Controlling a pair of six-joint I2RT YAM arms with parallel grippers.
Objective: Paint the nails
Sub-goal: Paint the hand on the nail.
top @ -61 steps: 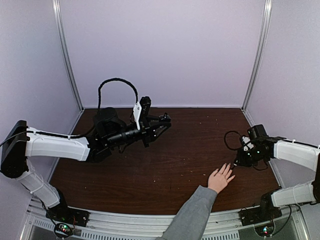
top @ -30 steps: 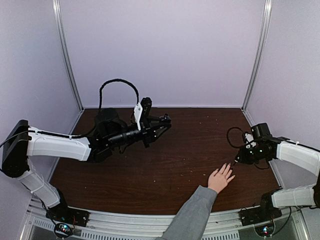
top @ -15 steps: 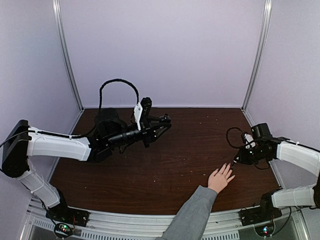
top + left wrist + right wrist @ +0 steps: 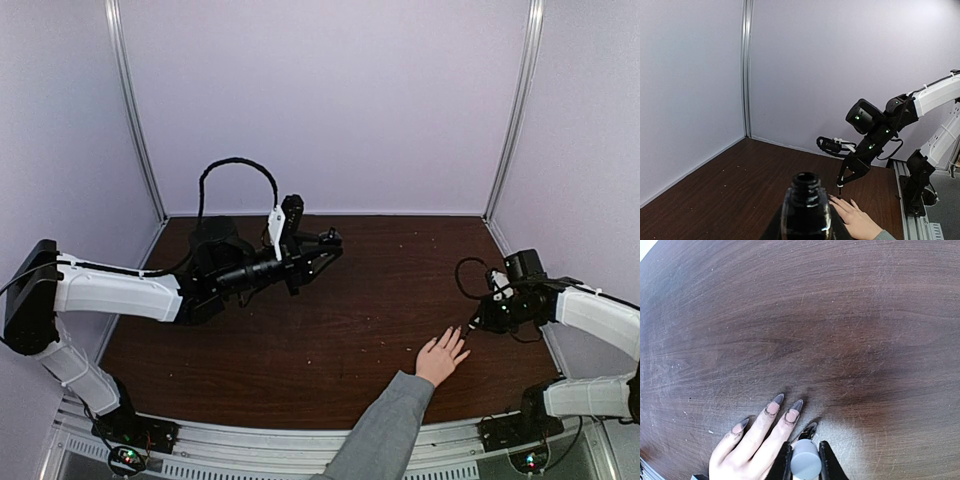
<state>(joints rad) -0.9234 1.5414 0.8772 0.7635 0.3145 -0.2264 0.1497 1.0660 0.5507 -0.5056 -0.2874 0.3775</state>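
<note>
- Right gripper (image 4: 805, 460) pinches the grey brush cap (image 4: 806, 467) at bottom centre, just below the nails (image 4: 791, 415), lower left
- Left gripper (image 4: 324, 242) clamps the open polish bottle (image 4: 805, 205); tilting risks a spill
- A twitch of the hand (image 4: 441, 357) would smear skin

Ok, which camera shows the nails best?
The right wrist view: the nails are close up, long, pointed, partly dark. The top view shows the hand with nails too small to see; the left wrist view shows them tiny, distant.

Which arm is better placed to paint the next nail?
The right arm: its jaws grip the brush right at the nails. The left arm holds the open bottle far across the table.
</note>
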